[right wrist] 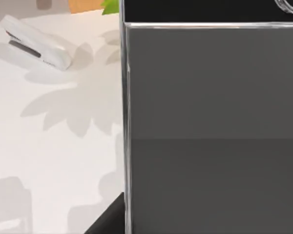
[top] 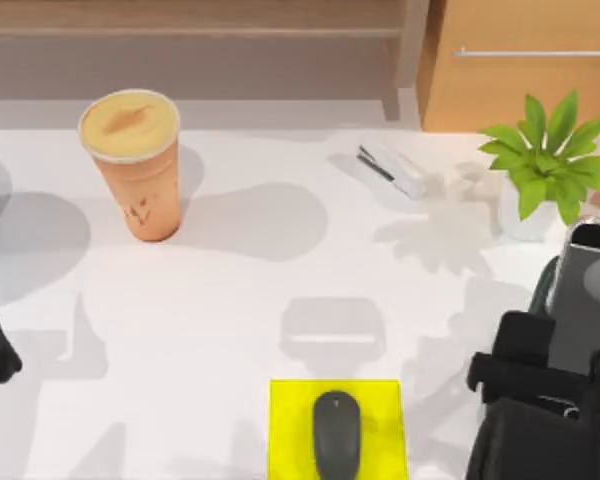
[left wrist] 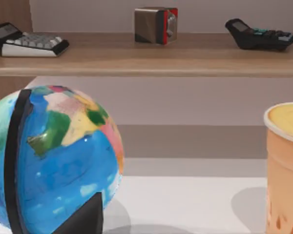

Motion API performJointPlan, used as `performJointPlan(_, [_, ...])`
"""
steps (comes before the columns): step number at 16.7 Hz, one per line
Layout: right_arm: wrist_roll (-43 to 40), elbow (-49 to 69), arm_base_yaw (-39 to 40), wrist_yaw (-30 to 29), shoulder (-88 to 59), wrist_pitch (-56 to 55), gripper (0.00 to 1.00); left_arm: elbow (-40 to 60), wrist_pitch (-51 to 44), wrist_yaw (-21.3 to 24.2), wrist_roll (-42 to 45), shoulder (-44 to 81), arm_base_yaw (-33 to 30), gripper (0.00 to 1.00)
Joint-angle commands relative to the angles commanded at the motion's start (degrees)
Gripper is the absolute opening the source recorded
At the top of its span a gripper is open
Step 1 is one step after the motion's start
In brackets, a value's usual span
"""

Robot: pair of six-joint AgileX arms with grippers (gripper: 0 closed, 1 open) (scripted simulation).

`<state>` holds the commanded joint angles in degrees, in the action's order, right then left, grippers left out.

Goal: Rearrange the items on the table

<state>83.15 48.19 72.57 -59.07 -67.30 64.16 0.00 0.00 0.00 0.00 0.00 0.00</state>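
Smartphone fills your right wrist view, carried by the right gripper at the table's right edge; whether its fingers clamp it, you cannot tell. Keep it level and clear of the plant. Open room lies between the cup and the mouse. Your left arm idles far left.
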Motion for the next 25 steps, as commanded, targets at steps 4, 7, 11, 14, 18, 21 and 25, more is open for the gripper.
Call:
performJointPlan(4, [-8.0, -2.3, -5.0, -0.3, 0.1, -8.5, 0.0, 0.0, 0.0, 0.0, 0.0, 0.0, 0.0, 1.0])
performJointPlan(7, [-12.1, -4.4, -7.7, -1.6, -1.2, -14.6, 0.0, 0.0, 0.0, 0.0, 0.0, 0.0, 0.0, 1.0])
performJointPlan(11, [-14.4, -6.4, -8.6, -3.1, -1.8, -19.1, 0.0, 0.0, 0.0, 0.0, 0.0, 0.0, 0.0, 1.0])
performJointPlan(14, [-14.4, -6.4, -8.6, -3.1, -1.8, -19.1, 0.0, 0.0, 0.0, 0.0, 0.0, 0.0, 0.0, 1.0])
performJointPlan(18, [-14.4, -6.4, -8.6, -3.1, -1.8, -19.1, 0.23, 0.0, 0.0, 0.0, 0.0, 0.0, 0.0, 1.0])
performJointPlan(21, [-14.4, -6.4, -8.6, -3.1, -1.8, -19.1, 0.45, 0.0, 0.0, 0.0, 0.0, 0.0, 0.0, 1.0])
performJointPlan(25, [-14.4, -6.4, -8.6, -3.1, -1.8, -19.1, 0.75, 0.0, 0.0, 0.0, 0.0, 0.0, 0.0, 1.0])
